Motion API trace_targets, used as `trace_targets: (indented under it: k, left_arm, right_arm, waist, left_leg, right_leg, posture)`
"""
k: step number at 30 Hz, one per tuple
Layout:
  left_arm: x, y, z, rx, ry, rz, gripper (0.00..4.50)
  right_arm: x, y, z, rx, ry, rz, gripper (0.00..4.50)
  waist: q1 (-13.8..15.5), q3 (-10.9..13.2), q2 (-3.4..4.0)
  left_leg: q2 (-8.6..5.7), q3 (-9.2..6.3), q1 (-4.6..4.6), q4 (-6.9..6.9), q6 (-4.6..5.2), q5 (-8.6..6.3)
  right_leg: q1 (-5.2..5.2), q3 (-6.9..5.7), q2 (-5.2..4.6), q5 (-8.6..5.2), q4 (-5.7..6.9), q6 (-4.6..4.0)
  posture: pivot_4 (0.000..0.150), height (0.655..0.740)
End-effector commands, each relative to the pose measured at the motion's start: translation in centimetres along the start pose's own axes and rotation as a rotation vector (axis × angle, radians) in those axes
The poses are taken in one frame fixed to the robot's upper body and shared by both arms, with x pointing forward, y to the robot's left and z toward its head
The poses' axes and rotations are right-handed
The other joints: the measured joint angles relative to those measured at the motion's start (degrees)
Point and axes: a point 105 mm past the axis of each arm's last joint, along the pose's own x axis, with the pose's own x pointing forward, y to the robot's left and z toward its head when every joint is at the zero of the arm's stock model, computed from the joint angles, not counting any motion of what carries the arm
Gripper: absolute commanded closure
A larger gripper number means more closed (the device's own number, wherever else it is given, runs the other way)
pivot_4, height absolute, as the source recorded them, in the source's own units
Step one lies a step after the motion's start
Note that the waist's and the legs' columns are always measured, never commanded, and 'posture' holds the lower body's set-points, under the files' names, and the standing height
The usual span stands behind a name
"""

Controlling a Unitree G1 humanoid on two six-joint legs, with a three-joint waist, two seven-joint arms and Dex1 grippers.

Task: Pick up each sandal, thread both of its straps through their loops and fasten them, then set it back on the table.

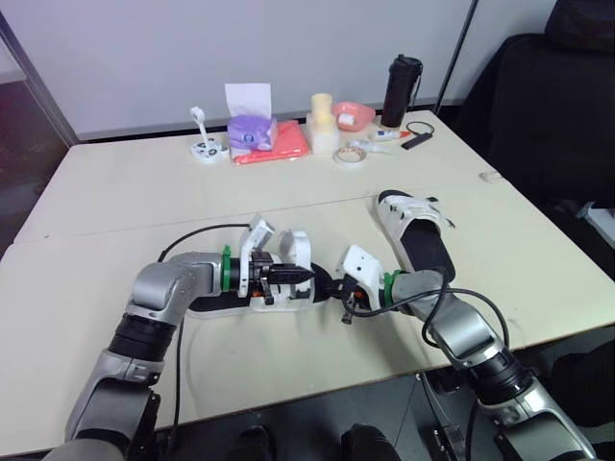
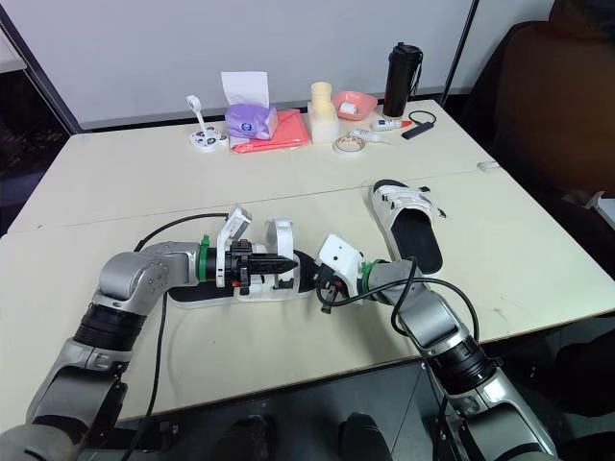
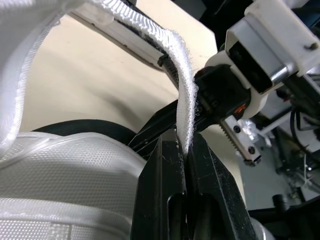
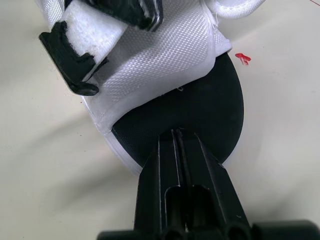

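Head stereo pair down over table [image 1: 144, 202]; wrist cameras close on sandal [image 4: 165, 55]

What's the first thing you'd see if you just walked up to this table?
Two robot grippers meet at a white-and-black sandal near the front of the table: the left gripper pinches its white strap, and the right gripper, shut, sits at its black sole. A second sandal lies alone further right.

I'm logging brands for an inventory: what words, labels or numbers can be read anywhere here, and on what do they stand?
No text can be read.
The pale label on the purple tissue pack is too blurred to read.
Any print on the small tube beside the black bottle is too small to read.
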Motion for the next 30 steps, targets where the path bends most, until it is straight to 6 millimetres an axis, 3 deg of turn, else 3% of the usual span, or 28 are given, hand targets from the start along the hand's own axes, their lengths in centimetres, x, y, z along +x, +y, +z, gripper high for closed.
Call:
trace_targets:
  k: [1,9,18,30]
  left_arm:
    - [-0.6,0.5,-0.6,-0.001,0.029,0.031,4.49]
    - [-1.4,1.0,-0.7,0.016,0.035,0.048,4.49]
    - [-1.3,-0.1,-1.5,0.007,0.061,-0.008,4.49]
    - [-0.5,-1.6,-1.9,0.167,0.036,-0.076,4.49]
  right_arm:
    - [0.6,0.8,-1.5,0.032,0.057,0.023,4.5]
    - [0.5,0.7,-1.5,0.031,0.059,0.023,4.5]
    - [0.5,0.7,-1.6,0.029,0.061,0.024,4.5]
    - [0.5,0.7,-1.6,0.025,0.063,0.024,4.5]
  waist:
    - [0.0,0.0,0.0]
    - [-0.1,0.0,0.0]
    - [-0.1,0.0,0.0]
    - [0.0,0.0,0.0]
  left_leg:
    - [0.0,0.0,0.0,0.0,0.0,0.0]
    - [0.0,0.0,0.0,-0.04,0.0,0.0]
    - [0.01,0.0,0.0,-0.08,0.0,0.0]
    - [0.01,0.0,0.0,-0.09,0.0,0.0]
  right_leg:
    - [0.0,0.0,0.0,0.0,0.0,0.0]
    - [-0.03,0.0,0.0,0.0,-0.01,0.0]
    - [-0.04,0.0,0.0,0.0,-0.02,0.0]
    - [-0.02,0.0,0.0,0.0,-0.06,0.0]
  posture:
    - [0.15,0.74]
    - [0.15,0.74]
    - [0.15,0.74]
    - [0.15,0.74]
